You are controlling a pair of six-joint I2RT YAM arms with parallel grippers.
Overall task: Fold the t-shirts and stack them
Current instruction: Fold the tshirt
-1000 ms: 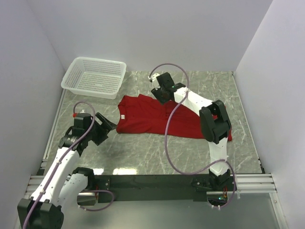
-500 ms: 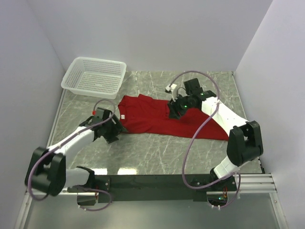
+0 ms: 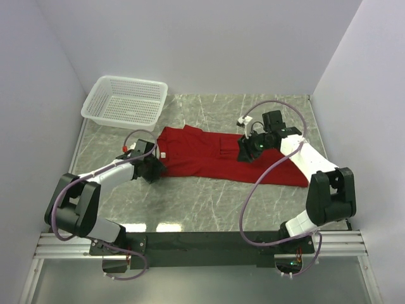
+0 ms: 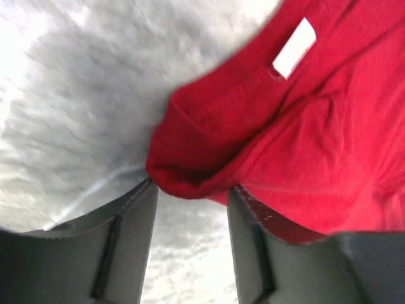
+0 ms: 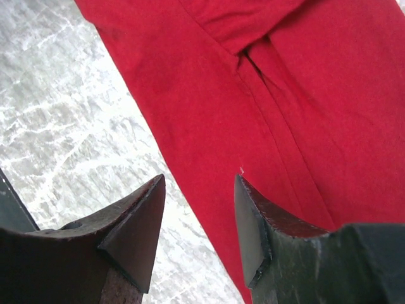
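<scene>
Left claw [image 4: 190, 190] parted, tips flanking a bunched corner at the left end of the deep-red t-shirt [image 3: 202, 155], near its white neck label [image 4: 294, 47]; no firm pinch evident. Right claw [image 5: 199, 190] likewise parted and empty, straddling a shirt edge, one finger over cloth, the other over the marble table [image 3: 209, 196]. Shirt stretched across mid-table, creased, already folded lengthwise into a long strip, no stack begun; judged an early stage, more folding and stacking both left. Bare table along the near side; white mesh basket [image 3: 126, 79] at far left, apart from the shirt.
</scene>
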